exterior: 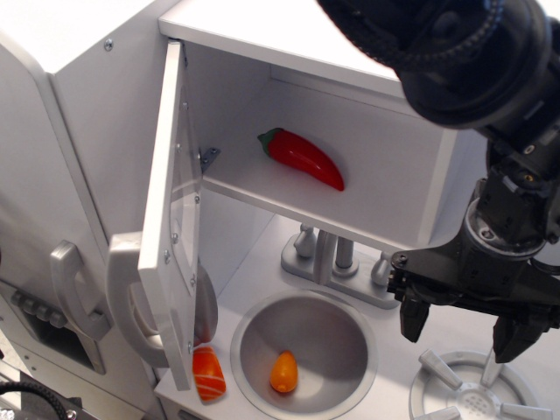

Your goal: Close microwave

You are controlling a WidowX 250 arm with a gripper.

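Note:
The microwave (385, 96) is a white box compartment at the top middle. Its door (172, 219) with a clear window stands swung wide open to the left, edge-on to the camera, and its grey handle (127, 297) curves out on the left side. A red chili pepper (302, 157) lies on the microwave's floor. My gripper (464, 328) hangs at the lower right, black, with its two fingers apart and nothing between them. It is well to the right of the door, below the microwave's right corner.
A round metal sink bowl (306, 350) below holds a small orange piece (283, 371). A salmon-coloured piece (208, 374) lies on the counter by the door's lower edge. A grey faucet (337, 262) stands behind the sink. A stove burner (477, 394) is under the gripper. A larger white door's grey handle (70, 289) is at left.

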